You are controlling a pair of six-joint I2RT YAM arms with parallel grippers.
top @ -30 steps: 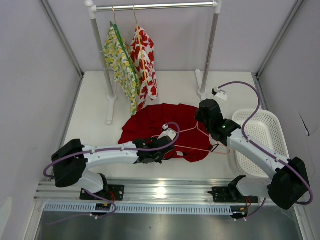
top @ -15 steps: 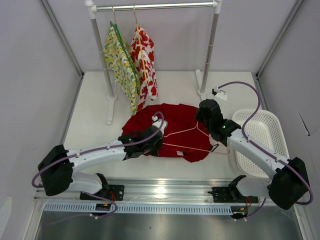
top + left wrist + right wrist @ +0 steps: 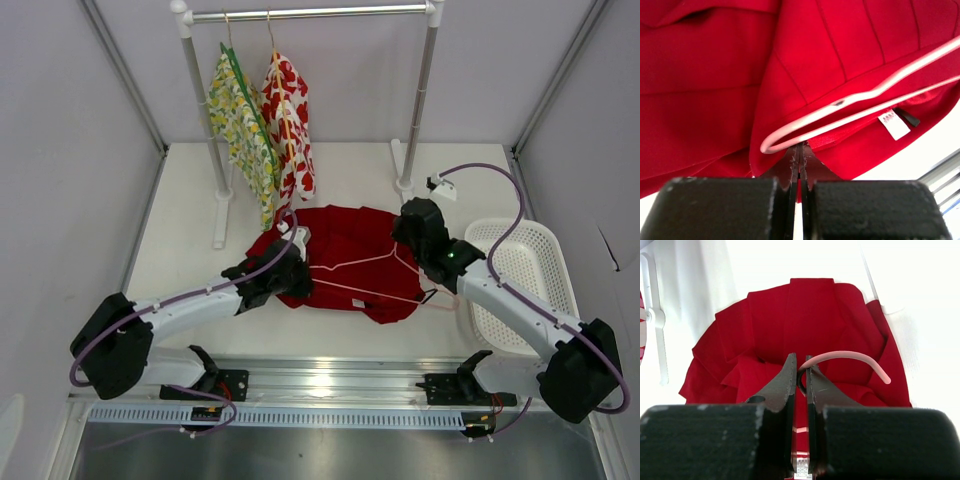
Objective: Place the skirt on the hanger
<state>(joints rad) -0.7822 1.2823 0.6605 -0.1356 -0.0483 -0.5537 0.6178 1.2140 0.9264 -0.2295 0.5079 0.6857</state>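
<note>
The left arm (image 3: 190,305) stretches low, forward and inward, the left gripper (image 3: 799,150) with its jaws pressed together. The right arm (image 3: 510,300) angles forward and inward, the right gripper (image 3: 800,372) clamped with only a thin gap.

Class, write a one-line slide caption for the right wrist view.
Right gripper shut on the pale pink hanger by its hook, above the spread-out deep-red skirt.

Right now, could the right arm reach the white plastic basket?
Probably yes: the white plastic basket lies clear beside it, but its end effector grips the pale pink wire hanger.
</note>
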